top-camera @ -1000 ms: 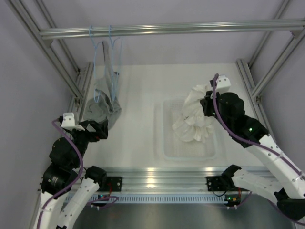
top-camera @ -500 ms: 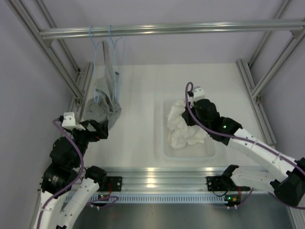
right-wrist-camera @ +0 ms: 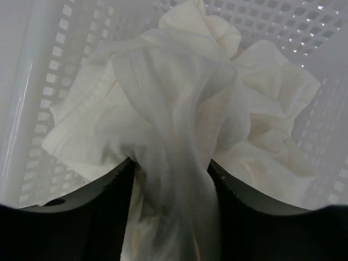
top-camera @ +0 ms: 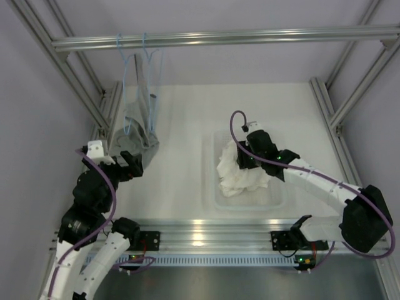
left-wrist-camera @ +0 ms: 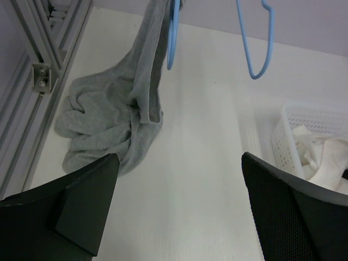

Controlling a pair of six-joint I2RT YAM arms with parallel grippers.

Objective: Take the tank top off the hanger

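Two hangers (left-wrist-camera: 172, 51) — (one) tank top (top-camera: 247, 176)

In the right wrist view, the right gripper (right-wrist-camera: 169, 168) shows only as two dark stubs cut off at six o'clock. The fold of the tank top (right-wrist-camera: 179, 92) loose between them goes soft and out of focus near the lens, and the cloth hides the basket (right-wrist-camera: 32, 81) floor beneath it. From overhead those fingers show dark against the white heap, and the hanger wires at eleven o'clock are too thin to tell apart. In the left wrist view, the bare hanger (left-wrist-camera: 260, 65) and the second hanger (left-wrist-camera: 173, 49) both run off at twelve o'clock with their hooks unseen, as does the top of the grey garment (left-wrist-camera: 109, 119). The basket is clipped at three o'clock, and the left gripper (left-wrist-camera: 178, 160), spread wide, is cut at six.
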